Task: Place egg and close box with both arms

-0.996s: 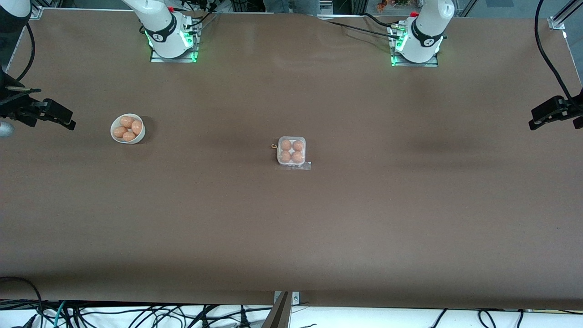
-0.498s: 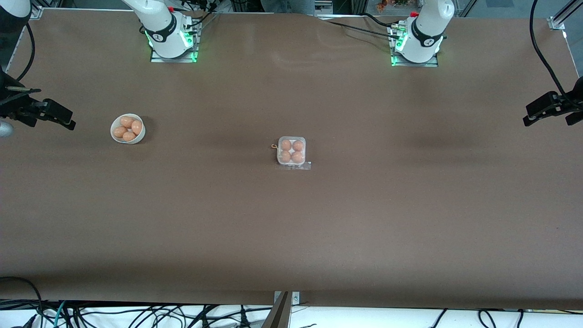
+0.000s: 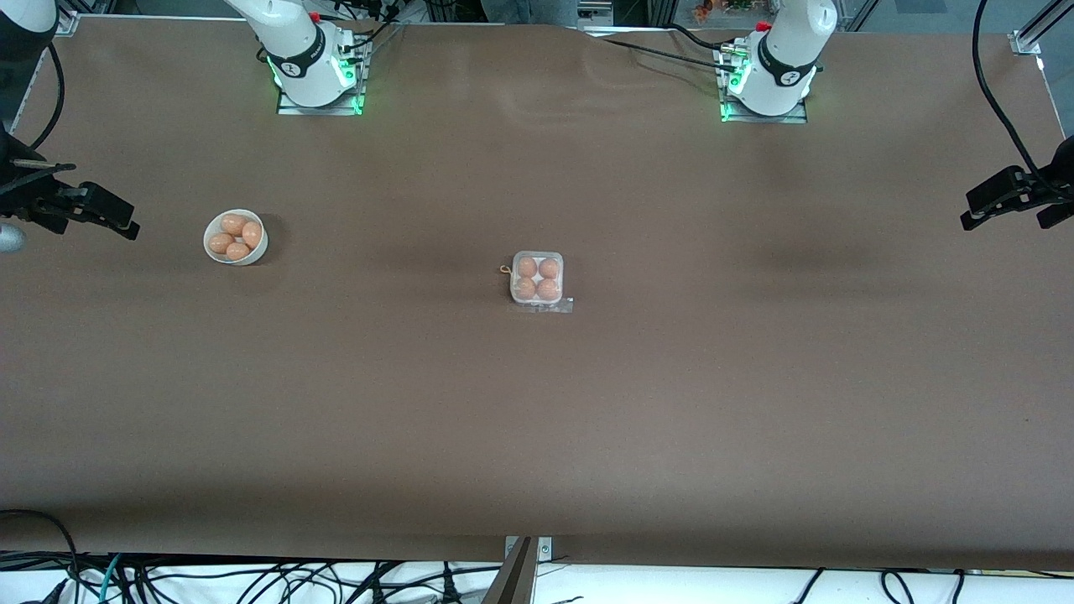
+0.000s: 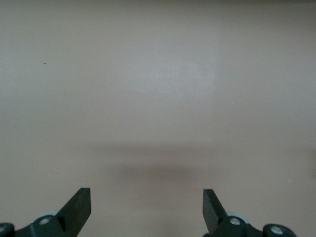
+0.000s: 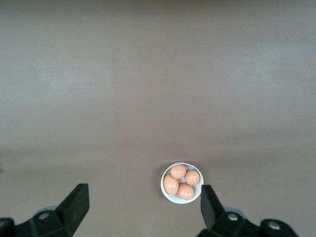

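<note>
The box sits mid-table. Each of its round cells holds an orange-brown egg, and the clear lid appears to lie down over them. My right gripper hangs open and empty over the right arm's end of the table, beside the bowl. Its wrist view shows its fingers wide apart above the table and the bowl. My left gripper hangs open and empty over the left arm's end of the table. Its fingers are spread over bare table. The box shows in neither wrist view.
A round white bowl with several matching eggs stands toward the right arm's end of the table; it also shows in the right wrist view. A clear strip lies at the box's camera-side edge. Cables run along the table's edges.
My left gripper has shifted a little, staying over the left arm's end of the table. The right gripper, box and bowl have not moved.
</note>
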